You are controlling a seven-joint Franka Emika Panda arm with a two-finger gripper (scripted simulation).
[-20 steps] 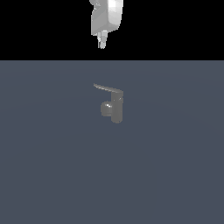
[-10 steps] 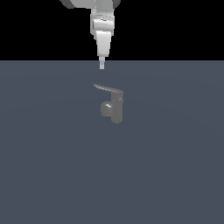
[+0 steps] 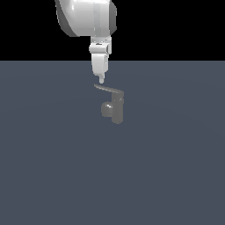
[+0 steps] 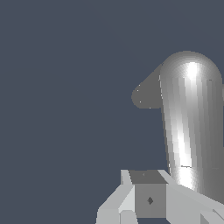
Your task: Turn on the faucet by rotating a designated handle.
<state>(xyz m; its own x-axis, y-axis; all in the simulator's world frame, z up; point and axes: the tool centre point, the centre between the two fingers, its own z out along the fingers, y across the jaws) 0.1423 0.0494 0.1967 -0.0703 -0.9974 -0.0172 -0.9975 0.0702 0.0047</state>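
- Overhead, the white arm (image 3: pixel 86 17) hangs above the faucet, its wrist pointing straight down.
- Below it, the floor (image 3: pixel 52 167) is plain dark grey, and the faucet (image 3: pixel 116 110) stands upright on it, with a rounded bulge on the side toward the exterior view's left.
- Atop the faucet, the handle (image 3: pixel 107 89) sticks out toward the exterior view's left, thin and flat.
- Lastly, the gripper (image 3: pixel 101 81) hovers just above the handle's free end; its fingers look drawn together to a single tip, holding nothing.
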